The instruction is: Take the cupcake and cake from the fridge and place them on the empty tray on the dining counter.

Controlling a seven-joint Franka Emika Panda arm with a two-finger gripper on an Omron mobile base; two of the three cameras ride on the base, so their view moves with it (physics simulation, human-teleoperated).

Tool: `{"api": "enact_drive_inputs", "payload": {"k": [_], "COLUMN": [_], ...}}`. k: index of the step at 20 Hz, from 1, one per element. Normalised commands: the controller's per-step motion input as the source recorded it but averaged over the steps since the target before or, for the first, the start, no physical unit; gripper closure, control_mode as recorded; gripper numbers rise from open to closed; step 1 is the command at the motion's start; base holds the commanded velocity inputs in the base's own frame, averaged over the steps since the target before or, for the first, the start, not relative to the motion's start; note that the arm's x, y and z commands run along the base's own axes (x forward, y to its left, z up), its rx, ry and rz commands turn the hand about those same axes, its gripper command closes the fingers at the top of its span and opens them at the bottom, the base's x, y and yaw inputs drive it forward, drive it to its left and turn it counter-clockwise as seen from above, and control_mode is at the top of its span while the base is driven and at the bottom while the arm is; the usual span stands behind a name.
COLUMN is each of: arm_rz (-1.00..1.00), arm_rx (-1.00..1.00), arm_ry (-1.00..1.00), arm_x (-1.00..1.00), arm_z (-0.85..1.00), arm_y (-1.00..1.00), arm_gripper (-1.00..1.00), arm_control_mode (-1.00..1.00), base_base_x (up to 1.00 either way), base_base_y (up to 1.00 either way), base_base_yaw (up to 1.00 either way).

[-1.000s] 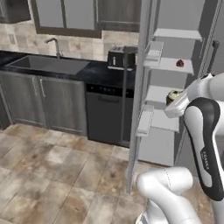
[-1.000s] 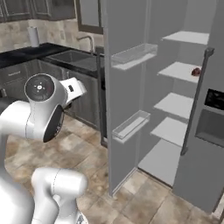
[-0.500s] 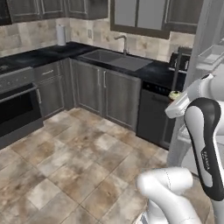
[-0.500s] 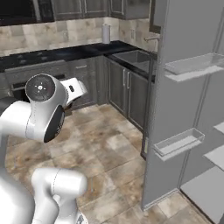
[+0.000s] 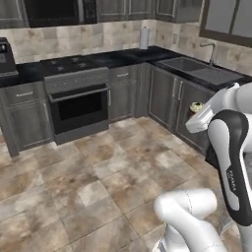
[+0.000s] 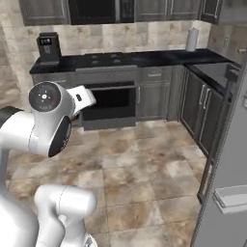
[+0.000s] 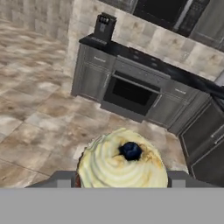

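My gripper [image 7: 122, 180] is shut on the cupcake [image 7: 122, 162], whose pale cream swirl with a dark berry on top sits between the two fingertips in the hand view. In the left base view the cupcake [image 5: 196, 107] shows at the tip of the white hand, held at about counter height in front of the cabinets. At the right edge of the right base view, the grey fridge door [image 6: 231, 154] stands open with a white bin on it. The cake, the tray and the dining counter are out of view.
An L-shaped black worktop runs along the walls, with an oven [image 5: 78, 106], a sink [image 5: 197, 66], a paper towel roll [image 5: 143, 37] and a coffee machine [image 6: 48, 46]. Tiled floor [image 5: 98, 172] lies open in front of the base.
The whole picture has swung: the base has turned away from the fridge, whose shelves slid off to the right, and the oven corner came into view. The cupcake stays in the gripper.
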Motion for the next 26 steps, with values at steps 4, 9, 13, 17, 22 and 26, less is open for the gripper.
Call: {"api": "enact_drive_inputs", "payload": {"k": [4,9,13,17,22,26], "arm_rz": [0.00,0.00,0.00,0.00,0.00,0.00], "arm_rx": [0.00,0.00,0.00,0.00,0.00,0.00], "arm_ry": [0.00,0.00,0.00,0.00,0.00,0.00], "arm_x": [0.00,0.00,0.00,0.00,0.00,0.00], "arm_z": [0.00,0.00,0.00,0.00,0.00,0.00], "arm_y": [0.00,0.00,0.00,0.00,0.00,0.00], "arm_gripper": [1.00,1.00,1.00,1.00,1.00,1.00], "arm_control_mode": [1.00,1.00,1.00,1.00,1.00,1.00], "base_base_x": [0.16,0.72,0.97,1.00,1.00,1.00], "base_base_y": [0.41,0.68,0.76,0.74,0.81,0.66], "base_base_yaw": [0.53,0.44,0.39,0.37,0.35,0.36]}}
